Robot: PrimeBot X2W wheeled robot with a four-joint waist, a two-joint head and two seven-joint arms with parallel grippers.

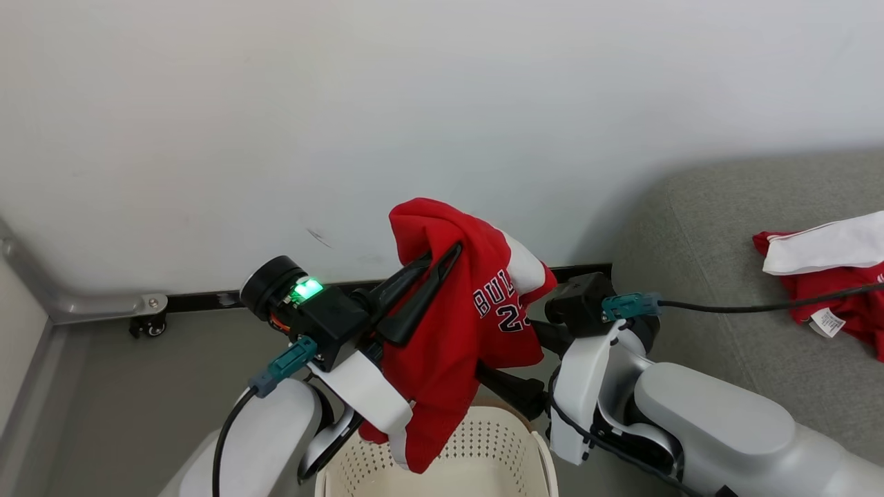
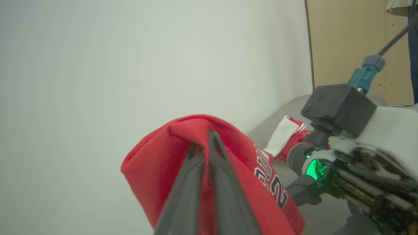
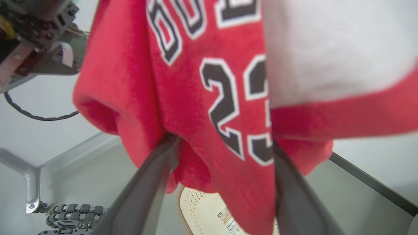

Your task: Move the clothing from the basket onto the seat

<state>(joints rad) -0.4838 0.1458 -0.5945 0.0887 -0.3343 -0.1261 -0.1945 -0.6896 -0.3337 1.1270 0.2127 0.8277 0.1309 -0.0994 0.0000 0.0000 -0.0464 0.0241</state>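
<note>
A red jersey [image 1: 449, 331] with black-and-white lettering hangs above the cream basket [image 1: 497, 442], pinched at its top fold by my left gripper [image 1: 442, 254], which is shut on it. The left wrist view has both left fingers [image 2: 202, 138] pressed into the red cloth [image 2: 156, 163]. My right gripper [image 3: 225, 143] stands open beneath the jersey [image 3: 196, 98], whose lower part drapes between the spread fingers. The basket rim [image 3: 202, 209] lies below. A second red and white garment [image 1: 829, 276] lies on the grey seat [image 1: 711, 228] at the right.
A white wall rises close behind, with a black baseboard along the floor. A metal frame with a small caster [image 1: 148, 321] sits at the left corner. A black cable chain [image 3: 65, 212] lies on the floor. A wooden panel [image 2: 343, 42] stands beyond the seat.
</note>
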